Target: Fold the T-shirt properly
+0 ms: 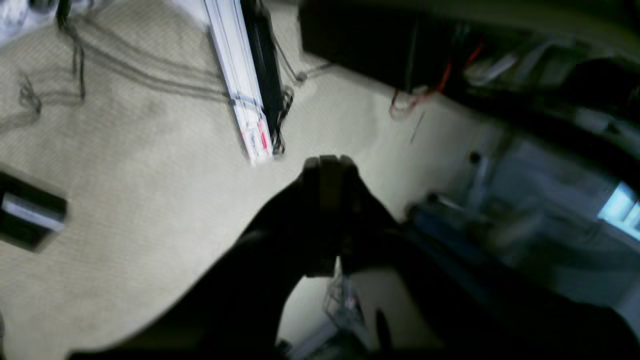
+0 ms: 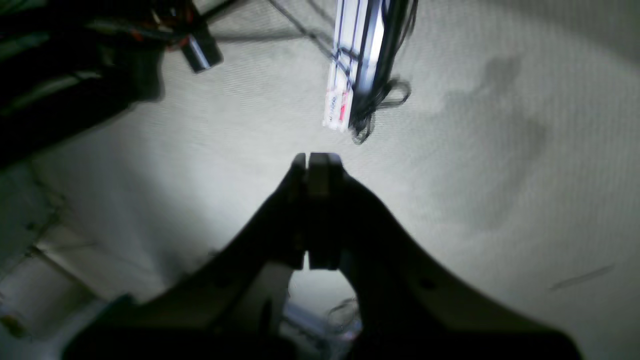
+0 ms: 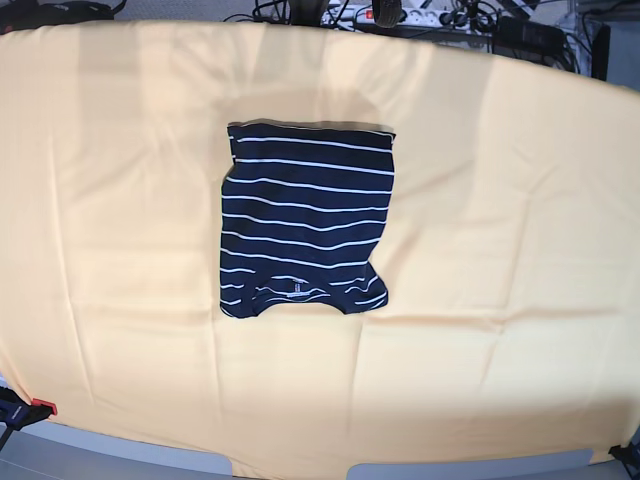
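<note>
The dark navy T-shirt (image 3: 305, 220) with thin white stripes lies folded into a rough rectangle on the table, slightly left of centre in the base view. Its neck and small tag (image 3: 298, 292) point toward the near edge. Neither arm shows in the base view. My left gripper (image 1: 330, 165) is shut and empty, and its wrist view shows beige carpet and dark equipment. My right gripper (image 2: 315, 160) is also shut and empty over carpet. The T-shirt is out of view in both wrist views.
A plain yellow-orange cloth (image 3: 500, 200) covers the whole table. Cables and a power strip (image 3: 420, 15) lie beyond the far edge. A clamp (image 3: 30, 408) sits at the near left corner. An aluminium rail with cables shows in the left wrist view (image 1: 245, 100) and the right wrist view (image 2: 350, 65).
</note>
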You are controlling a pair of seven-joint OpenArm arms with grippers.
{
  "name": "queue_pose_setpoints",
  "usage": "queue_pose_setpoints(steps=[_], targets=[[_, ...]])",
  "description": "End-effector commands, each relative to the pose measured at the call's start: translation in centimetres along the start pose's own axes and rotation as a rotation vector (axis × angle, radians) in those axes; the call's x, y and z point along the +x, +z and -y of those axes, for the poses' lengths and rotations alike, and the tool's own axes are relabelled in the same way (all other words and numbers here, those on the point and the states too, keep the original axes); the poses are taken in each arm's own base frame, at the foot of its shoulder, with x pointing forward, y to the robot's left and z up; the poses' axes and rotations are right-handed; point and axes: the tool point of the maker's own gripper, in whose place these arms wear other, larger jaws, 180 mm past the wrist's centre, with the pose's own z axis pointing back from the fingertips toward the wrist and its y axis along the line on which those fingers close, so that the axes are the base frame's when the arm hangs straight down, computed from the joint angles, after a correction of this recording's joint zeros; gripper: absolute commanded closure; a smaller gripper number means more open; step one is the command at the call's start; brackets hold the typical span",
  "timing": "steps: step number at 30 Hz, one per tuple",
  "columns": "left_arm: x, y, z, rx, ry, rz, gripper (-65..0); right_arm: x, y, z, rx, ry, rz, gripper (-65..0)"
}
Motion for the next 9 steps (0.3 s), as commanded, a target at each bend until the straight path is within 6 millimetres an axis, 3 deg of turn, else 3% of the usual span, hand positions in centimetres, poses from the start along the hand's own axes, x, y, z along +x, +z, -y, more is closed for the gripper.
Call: queue_pose_setpoints(steps=[1, 5, 9], targets=[[0.0, -0.3, -0.4, 0.031, -0.009, 0.008, 0.0, -0.7, -0.2, 0.4, -0.027, 0.018, -0.026, 0.0], [1.5, -1.7, -2.5, 0.205, -0.021, 0.081, 0.0, 0.7, -1.6, 1.9, -0.167, 0.047, -0.044, 0.0], [2.5, -2.1, -3.2, 0.320, -0.003, 0.214, 0.0, 3.7, -2.0, 2.4, -0.226, 0.079, 0.049, 0.0]])
